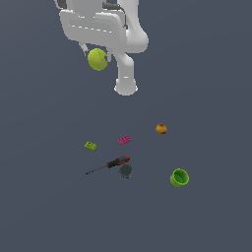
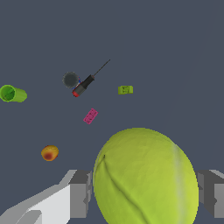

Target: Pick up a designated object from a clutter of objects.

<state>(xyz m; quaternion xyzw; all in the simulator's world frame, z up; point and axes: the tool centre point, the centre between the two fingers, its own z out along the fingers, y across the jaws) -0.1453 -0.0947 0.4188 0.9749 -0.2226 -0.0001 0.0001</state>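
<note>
Exterior view: my gripper clamps the tennis ball high above the desk, the clutter well below. Wrist view: fingers pinch the ball's sides; a jolt could roll it free.

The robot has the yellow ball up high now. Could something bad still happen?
Maybe. The tennis ball is round, and in the wrist view the gripper seems to pinch it only at two sides, so it might slip out. If it drops, it could land among the things below, such as the screwdriver, the pink brick or the grey-topped can, and knock them about or roll away.
</note>
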